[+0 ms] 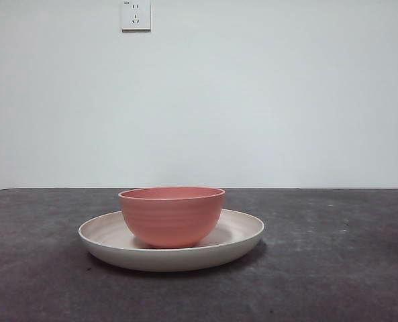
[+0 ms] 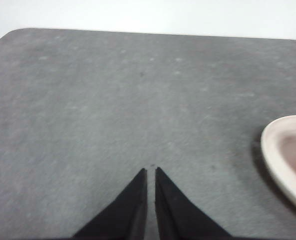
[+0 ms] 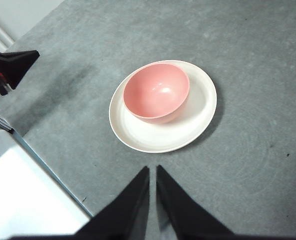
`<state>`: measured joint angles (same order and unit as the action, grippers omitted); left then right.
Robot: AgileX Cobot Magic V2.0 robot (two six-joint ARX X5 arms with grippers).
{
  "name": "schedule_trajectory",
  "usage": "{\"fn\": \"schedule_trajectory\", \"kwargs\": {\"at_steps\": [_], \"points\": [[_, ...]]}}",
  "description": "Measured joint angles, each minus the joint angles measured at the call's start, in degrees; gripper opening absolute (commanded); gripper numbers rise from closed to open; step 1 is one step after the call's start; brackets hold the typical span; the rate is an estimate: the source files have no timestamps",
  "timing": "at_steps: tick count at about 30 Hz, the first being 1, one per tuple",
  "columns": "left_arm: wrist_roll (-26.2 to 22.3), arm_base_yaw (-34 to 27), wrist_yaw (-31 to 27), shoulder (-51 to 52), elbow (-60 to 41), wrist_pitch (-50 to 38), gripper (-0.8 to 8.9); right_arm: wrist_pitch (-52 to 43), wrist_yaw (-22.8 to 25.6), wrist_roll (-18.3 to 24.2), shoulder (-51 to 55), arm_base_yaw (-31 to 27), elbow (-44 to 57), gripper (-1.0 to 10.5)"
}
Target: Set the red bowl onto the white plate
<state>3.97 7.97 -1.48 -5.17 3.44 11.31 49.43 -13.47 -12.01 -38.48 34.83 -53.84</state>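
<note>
The red bowl stands upright inside the white plate on the dark grey table, a little off the plate's centre. From above, the right wrist view shows the bowl resting on the plate, with my right gripper shut, empty, and held high over the table short of the plate. My left gripper is shut and empty over bare table, with only the plate's rim at the picture's edge. Neither arm appears in the front view.
A white wall with a socket stands behind the table. In the right wrist view the table's edge runs beside a white surface, and the other arm's black tip hangs at the side.
</note>
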Motion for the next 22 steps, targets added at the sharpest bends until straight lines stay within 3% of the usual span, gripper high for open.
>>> {"fn": "schedule_trajectory", "kwargs": {"at_steps": [22], "points": [[-0.15, -5.60, -0.09, 4.87, -1.60, -0.85, 0.26, 0.00, 0.00, 0.00, 0.00, 0.00, 0.00, 0.2]]}}
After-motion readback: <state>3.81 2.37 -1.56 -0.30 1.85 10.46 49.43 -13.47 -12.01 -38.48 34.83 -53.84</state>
